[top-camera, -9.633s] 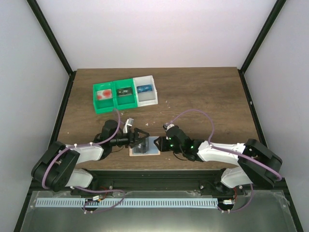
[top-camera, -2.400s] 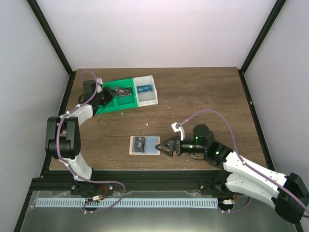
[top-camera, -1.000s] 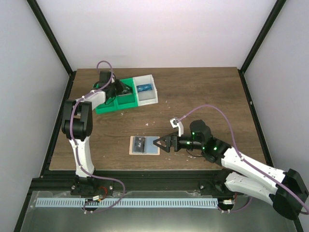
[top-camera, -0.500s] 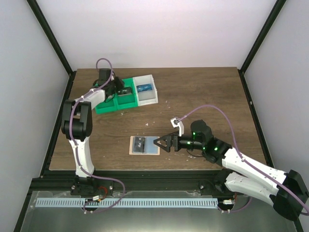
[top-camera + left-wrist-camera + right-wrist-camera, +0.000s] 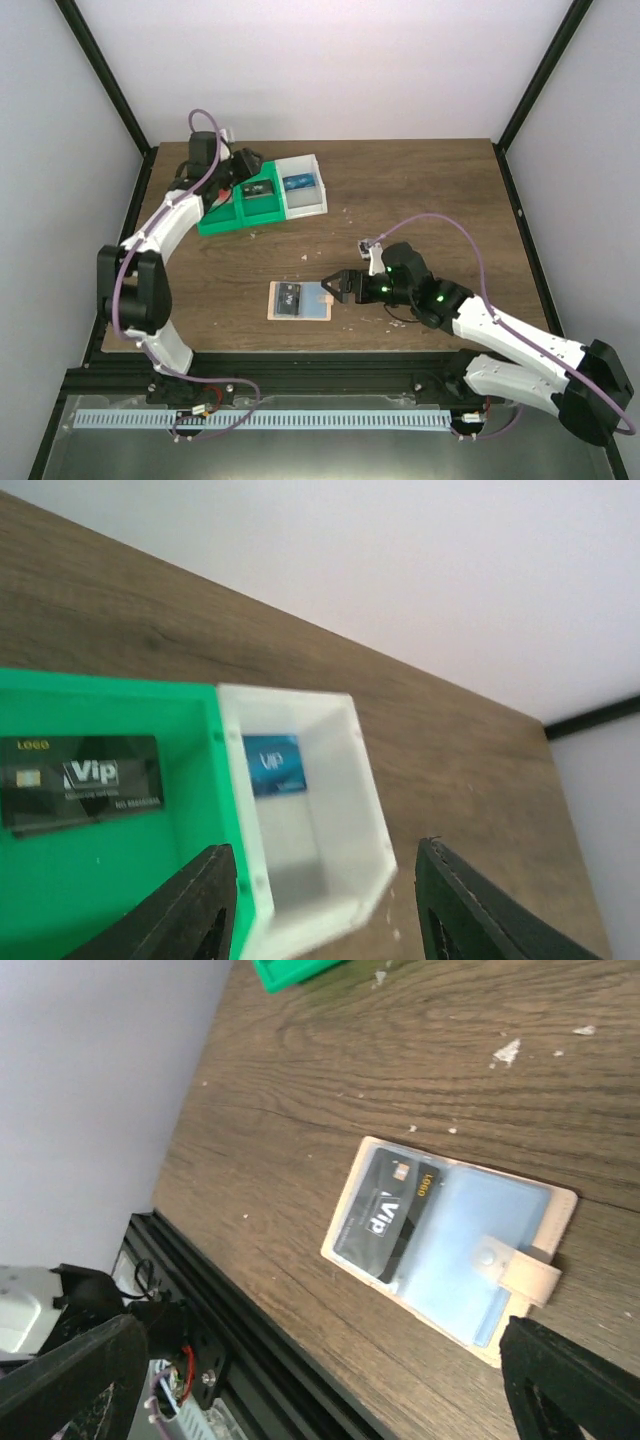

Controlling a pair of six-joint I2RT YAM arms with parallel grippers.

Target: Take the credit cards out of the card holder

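Observation:
The tan card holder (image 5: 311, 301) (image 5: 505, 1252) lies open flat near the table's front edge, with a dark credit card (image 5: 289, 299) (image 5: 388, 1215) in its left pocket. My right gripper (image 5: 333, 285) (image 5: 320, 1380) hovers open just right of the holder, with nothing between its fingers. Another dark card (image 5: 258, 188) (image 5: 85, 780) lies in the green tray (image 5: 215, 222) (image 5: 190, 710). A blue card (image 5: 298, 183) (image 5: 273, 763) lies in the white tray (image 5: 303, 207) (image 5: 365, 780). My left gripper (image 5: 246, 165) (image 5: 330, 910) hangs half open and empty above the trays.
The green and white trays stand side by side at the far left of the table. Small white crumbs (image 5: 508, 1052) lie scattered on the wood between trays and holder. A black frame rail (image 5: 250, 1360) runs along the near table edge.
My left gripper has partly closed and moved up from the holder to above the green tray, with the dark card lying there. My right gripper has moved up from the holder's right edge.

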